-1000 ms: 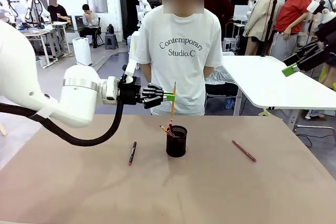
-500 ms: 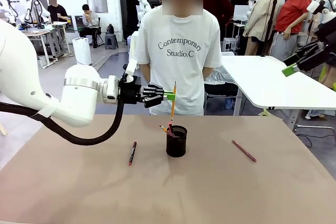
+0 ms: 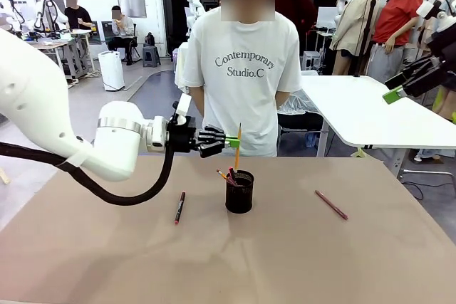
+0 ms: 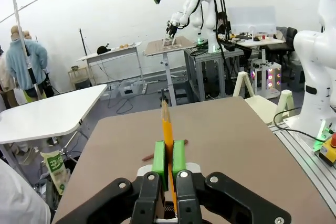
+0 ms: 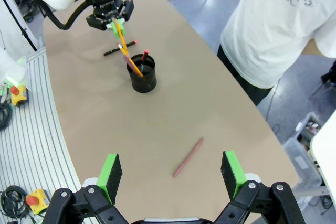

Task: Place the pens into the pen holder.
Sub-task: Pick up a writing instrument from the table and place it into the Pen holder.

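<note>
The left gripper [image 3: 229, 142], jaws pinching the pencil [image 3: 237, 149] upright, hangs just above the holder [image 3: 239, 194], the pencil's lower end at the rim, so the drop-in step looks to be in hand. The next move calls for a short descent, then release. The black pen [image 3: 179, 207] lies at the holder's nine o'clock, the pink pen [image 3: 331, 204] at three. The right gripper [image 5: 171, 170], jaws spread, is raised well clear. The table [image 3: 299, 261] is plain brown, and a person [image 3: 246, 69] stands at twelve o'clock in a busy lab.

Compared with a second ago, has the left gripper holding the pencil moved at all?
Yes. The left gripper has come down, carrying the yellow pencil lower toward the black pen holder, which has stayed put.
</note>
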